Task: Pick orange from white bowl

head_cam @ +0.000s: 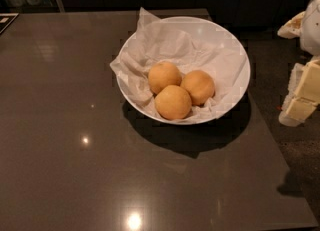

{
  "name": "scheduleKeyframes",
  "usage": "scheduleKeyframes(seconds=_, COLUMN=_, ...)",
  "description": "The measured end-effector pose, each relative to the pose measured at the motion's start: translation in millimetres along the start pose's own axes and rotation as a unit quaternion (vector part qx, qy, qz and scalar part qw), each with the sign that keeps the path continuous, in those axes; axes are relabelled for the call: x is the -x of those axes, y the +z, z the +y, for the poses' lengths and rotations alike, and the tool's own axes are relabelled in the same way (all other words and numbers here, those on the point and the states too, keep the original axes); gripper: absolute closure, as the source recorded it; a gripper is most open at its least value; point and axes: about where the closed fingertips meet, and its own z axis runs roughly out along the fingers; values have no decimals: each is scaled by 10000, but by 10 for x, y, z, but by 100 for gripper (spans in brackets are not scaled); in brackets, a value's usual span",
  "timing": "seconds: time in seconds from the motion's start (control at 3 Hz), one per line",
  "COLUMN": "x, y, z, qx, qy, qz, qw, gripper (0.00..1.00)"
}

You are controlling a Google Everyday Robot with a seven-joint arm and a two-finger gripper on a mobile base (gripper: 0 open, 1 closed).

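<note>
Presently my gripper point(300, 102) hangs at the right edge of the frame, beside the tabletop point(65, 125) and well apart from the white bowl point(235, 50). I cannot tell how far open it is. The paper lining point(170, 45) bunches three fruits centrally. The front orange point(173, 102), least hemmed in, seems the easiest to take.

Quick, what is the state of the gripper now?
Gripper: at the right edge, beside the dark glossy table, apart from the wide white bowl; open, though how far cannot be told.
</note>
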Motion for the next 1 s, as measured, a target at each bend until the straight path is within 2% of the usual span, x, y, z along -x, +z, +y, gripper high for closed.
scheduleKeyframes(seconds=0.33, x=9, y=-5, z=-6, qx=-10, qy=-5, qz=0, qw=10000, gripper=0)
scheduleKeyframes(seconds=1.0, x=234, y=122, z=-259, qx=108, qy=-487, qz=189, qw=9986, gripper=0)
